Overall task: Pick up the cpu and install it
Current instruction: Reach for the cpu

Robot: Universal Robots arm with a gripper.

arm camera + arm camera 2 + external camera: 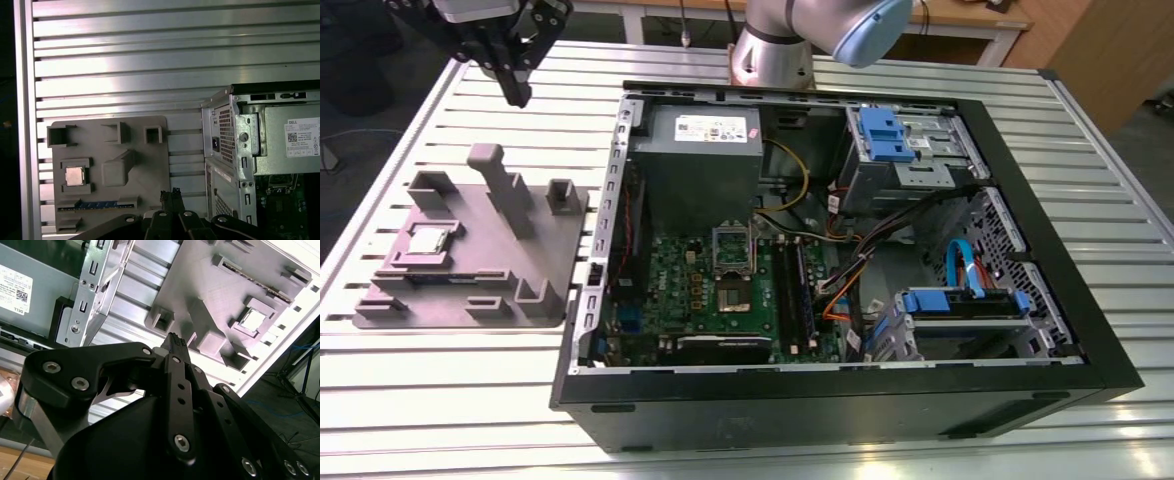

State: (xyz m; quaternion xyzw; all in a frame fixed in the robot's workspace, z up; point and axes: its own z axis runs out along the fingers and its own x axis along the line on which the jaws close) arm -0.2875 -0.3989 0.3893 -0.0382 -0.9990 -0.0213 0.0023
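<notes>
My claw [519, 92] hangs above the slatted metal bench [467, 400], near its far corner on the exterior view's left. Fingers pressed together, clenched on nothing; in both wrist views the tips [170, 194] meet with no gap.

The cpu [430, 240] lies flat in a square recess of the grey holder tray [520, 250], silvery top facing up. In the first wrist view the cpu [74, 176] is seated in its pocket, well apart from my fingertips. In the second wrist view it [253, 320] lies beyond the tips [175, 340], across part of the tray [200, 280].

The tray sits just beside the open computer case [854, 400], on the exterior view's left of it. Inside the case: green motherboard [667, 290] with its socket frame [731, 268] standing open, and the grey power supply box [698, 150] at the far end.
</notes>
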